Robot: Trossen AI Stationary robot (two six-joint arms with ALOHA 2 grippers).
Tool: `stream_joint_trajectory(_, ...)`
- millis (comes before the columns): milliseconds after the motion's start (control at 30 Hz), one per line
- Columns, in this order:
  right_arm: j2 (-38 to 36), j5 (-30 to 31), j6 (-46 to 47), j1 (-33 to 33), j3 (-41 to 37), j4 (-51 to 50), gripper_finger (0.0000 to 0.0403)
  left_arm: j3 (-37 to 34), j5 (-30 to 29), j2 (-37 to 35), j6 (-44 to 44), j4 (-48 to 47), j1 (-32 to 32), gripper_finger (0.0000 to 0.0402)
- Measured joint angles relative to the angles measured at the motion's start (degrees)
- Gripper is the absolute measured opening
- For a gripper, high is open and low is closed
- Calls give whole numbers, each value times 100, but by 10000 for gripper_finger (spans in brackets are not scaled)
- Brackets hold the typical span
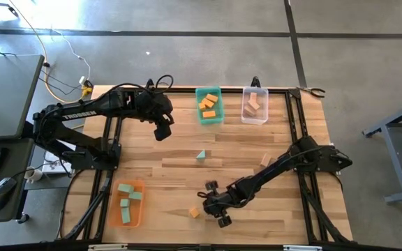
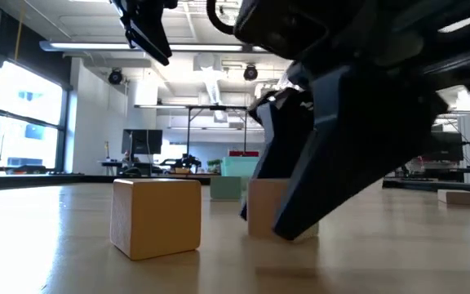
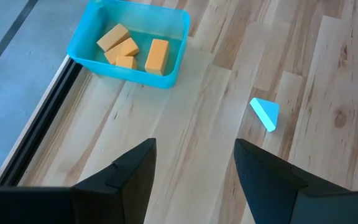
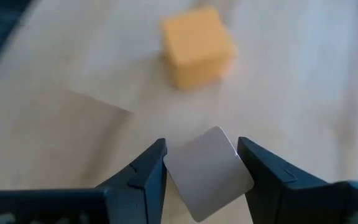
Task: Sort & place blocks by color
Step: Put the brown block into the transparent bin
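Observation:
My right gripper (image 4: pixel 201 174) stands low over the table's near middle (image 1: pixel 208 203), shut on a plain tan block (image 4: pixel 207 171). An orange cube (image 4: pixel 196 46) rests on the table just ahead of it and also shows in the high view (image 1: pixel 195 212) and the low view (image 2: pixel 155 216). My left gripper (image 3: pixel 194 168) is open and empty, held high over the far left-middle of the table (image 1: pixel 162 129). A teal wedge (image 3: pixel 266 114) lies on the table mid-way (image 1: pixel 201 155). Another tan block (image 1: pixel 264 160) lies to the right. My right gripper has the tan block between its two fingers, its opposite corners (image 4: pixel 168 160) against the inner faces. The fingers (image 2: pixel 300 188) slant down from the table's right side. The block (image 2: pixel 261 208) is held with its underside just clear of the table.
A teal bin (image 1: pixel 199 117) with orange blocks and a clear bin (image 1: pixel 255 118) with tan blocks stand at the far edge. An orange bin (image 1: pixel 141 209) with teal blocks stands at the near left. Bare wood lies between them.

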Motion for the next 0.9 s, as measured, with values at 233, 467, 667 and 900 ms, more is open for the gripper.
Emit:
stream_joint_trajectory(233,-529,832,839,-198,-9,-1236,147,0,0,0,212,23,0,203)
stream_joint_trajectory(467,-1088,1653,906,-529,-7,-2274,148,0,0,0,468,39,0,203)
stream_joint_trajectory(667,-1548,2279,693,-932,-7,-3150,147,0,0,0,613,48,-8,204)
stream_joint_trajectory(900,-2095,3266,972,-1486,-7,-4212,149,0,4,0,943,81,-24,204)
